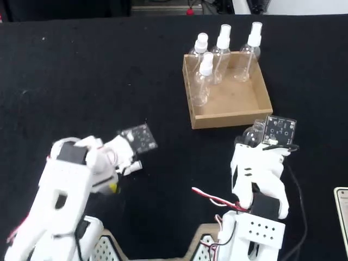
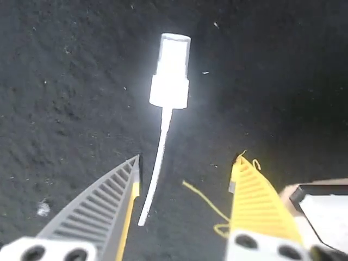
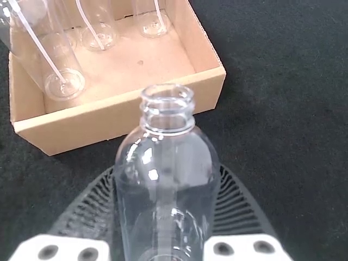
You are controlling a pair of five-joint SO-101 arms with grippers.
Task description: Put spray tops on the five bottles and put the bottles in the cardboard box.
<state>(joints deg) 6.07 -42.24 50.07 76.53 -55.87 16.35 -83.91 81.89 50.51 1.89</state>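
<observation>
A white spray top (image 2: pixel 169 70) lies flat on the black table, its thin tube (image 2: pixel 155 174) running back between the fingers of my left gripper (image 2: pixel 187 187), which is open around the tube's end. In the high view the left gripper (image 1: pixel 129 159) sits low at the table's left centre. My right gripper (image 3: pixel 166 217) is shut on a clear bottle (image 3: pixel 166 174) with a bare neck, held upright just in front of the cardboard box (image 3: pixel 119 122). That bottle (image 1: pixel 254 134) stands near the box's (image 1: pixel 231 117) front right corner. Several capped bottles (image 1: pixel 202 76) stand in the box.
The box sits right of centre toward the back of the black table (image 1: pixel 81 81). A pale flat object (image 1: pixel 342 209) lies at the right edge. Both arm bases stand at the front edge.
</observation>
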